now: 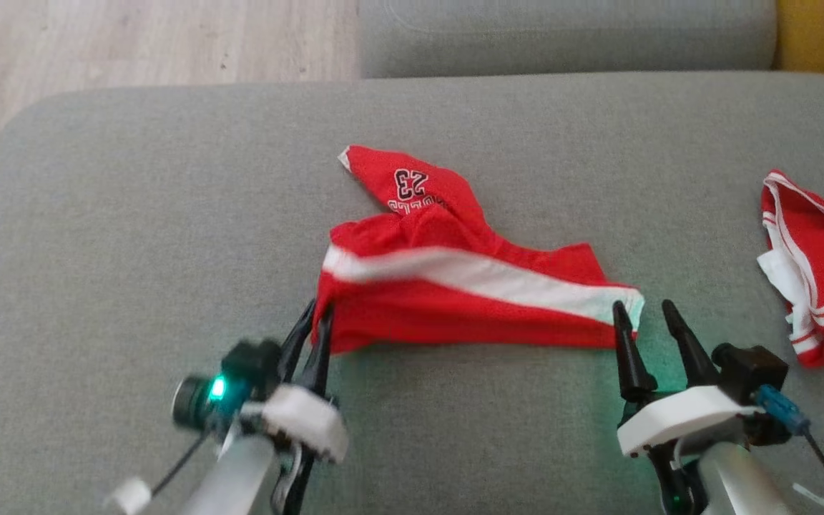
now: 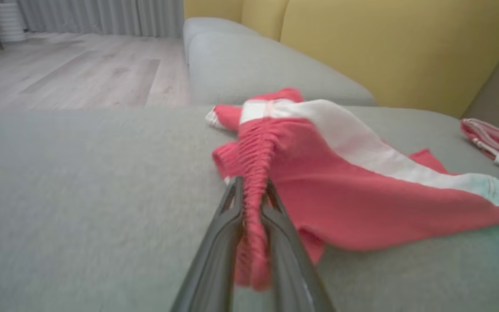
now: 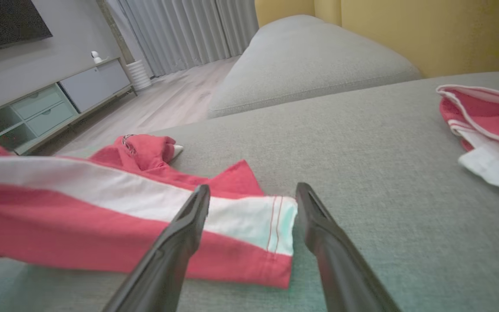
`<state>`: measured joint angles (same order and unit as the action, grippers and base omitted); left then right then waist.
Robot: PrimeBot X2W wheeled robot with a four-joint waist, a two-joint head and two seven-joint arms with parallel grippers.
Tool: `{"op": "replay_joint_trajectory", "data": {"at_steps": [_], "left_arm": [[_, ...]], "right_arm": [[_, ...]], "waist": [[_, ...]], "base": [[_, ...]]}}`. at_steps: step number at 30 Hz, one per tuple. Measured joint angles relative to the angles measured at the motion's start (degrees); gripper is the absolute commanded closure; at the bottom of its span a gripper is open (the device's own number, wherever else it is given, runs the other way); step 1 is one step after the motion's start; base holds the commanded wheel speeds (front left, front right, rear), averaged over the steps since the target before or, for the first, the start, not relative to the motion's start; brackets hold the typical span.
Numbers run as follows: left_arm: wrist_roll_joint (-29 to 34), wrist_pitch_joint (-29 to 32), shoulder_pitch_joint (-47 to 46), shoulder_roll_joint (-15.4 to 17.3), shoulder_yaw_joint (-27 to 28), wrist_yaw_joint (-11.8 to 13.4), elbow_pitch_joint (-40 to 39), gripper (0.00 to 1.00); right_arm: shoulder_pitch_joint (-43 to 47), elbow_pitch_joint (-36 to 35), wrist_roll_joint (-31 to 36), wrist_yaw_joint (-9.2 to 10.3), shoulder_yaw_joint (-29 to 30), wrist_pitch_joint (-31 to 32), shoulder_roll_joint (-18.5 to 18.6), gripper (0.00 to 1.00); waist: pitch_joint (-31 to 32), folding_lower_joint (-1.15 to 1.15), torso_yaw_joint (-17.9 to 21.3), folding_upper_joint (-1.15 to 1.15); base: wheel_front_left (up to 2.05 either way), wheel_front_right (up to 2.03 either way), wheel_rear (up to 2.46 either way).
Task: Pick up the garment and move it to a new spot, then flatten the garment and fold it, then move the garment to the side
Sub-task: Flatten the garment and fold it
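Red white-striped garment [image 1: 455, 307], rumpled, lying on grey cushion [image 1: 133, 214]

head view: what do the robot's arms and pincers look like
The left pincer and right pincer each have two long, dark, tapering fingers on a white collar atop a silvery forearm. A black wrist camera sits beside each; the left one shows a green light, the right a blue connector with black cable.

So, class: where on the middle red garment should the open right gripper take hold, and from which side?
Probably the hem corner of the red garment where the white stripe ends, coming in low from the robot's side. That edge lies free just ahead of the right gripper, opposite the end the left gripper pinches.
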<state>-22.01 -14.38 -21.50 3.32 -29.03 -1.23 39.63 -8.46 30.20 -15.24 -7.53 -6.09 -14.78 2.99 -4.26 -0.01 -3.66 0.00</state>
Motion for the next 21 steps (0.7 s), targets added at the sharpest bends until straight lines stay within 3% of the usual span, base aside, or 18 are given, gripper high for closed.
{"op": "replay_joint_trajectory", "data": {"at_steps": [1,2,4,5,6,14,21], "left_arm": [[0.38,0.0,1.82,0.2,0.76,0.66,-0.59,0.75],[1.19,0.0,3.41,0.46,1.52,1.33,-1.49,0.57],[1.72,0.0,5.8,0.68,3.49,2.36,-2.35,0.51],[2.03,0.0,6.88,0.69,4.57,3.19,-3.03,0.19],[2.63,0.0,7.82,0.7,5.56,3.9,-3.37,0.0],[7.62,0.0,15.58,0.53,15.23,6.79,-13.18,0.0],[12.36,-0.08,16.64,0.23,20.01,5.91,-20.6,0.0]], "right_arm": [[0.0,0.0,-0.07,0.0,-0.36,0.0,-0.01,0.0],[0.0,0.01,-0.35,0.0,-0.71,0.0,-0.02,0.0],[-0.02,0.01,-0.42,0.0,-1.32,0.0,-0.1,0.0],[-0.01,0.07,-0.42,0.0,-1.57,0.0,-0.11,0.0],[-0.02,0.05,-0.62,0.0,-1.91,0.0,-0.1,0.0],[-0.02,-3.21,-0.8,0.0,-0.67,0.0,-0.12,0.0],[0.01,-4.72,-0.3,0.0,0.85,0.0,-0.12,0.0]], "waist": [[0.34,0.0,-0.17,0.0],[0.56,0.0,-0.22,0.0],[0.62,0.0,0.14,0.0],[0.6,0.01,0.38,0.0],[0.59,0.01,0.69,0.0],[0.51,0.01,2.53,0.0],[0.82,0.01,3.45,0.0]], "base": [[0.0,0.0,0.0],[0.0,0.0,0.0],[0.0,0.0,0.0],[0.0,0.0,0.0],[0.0,0.0,0.0],[0.0,0.0,0.0],[0.0,0.0,0.0]]}}
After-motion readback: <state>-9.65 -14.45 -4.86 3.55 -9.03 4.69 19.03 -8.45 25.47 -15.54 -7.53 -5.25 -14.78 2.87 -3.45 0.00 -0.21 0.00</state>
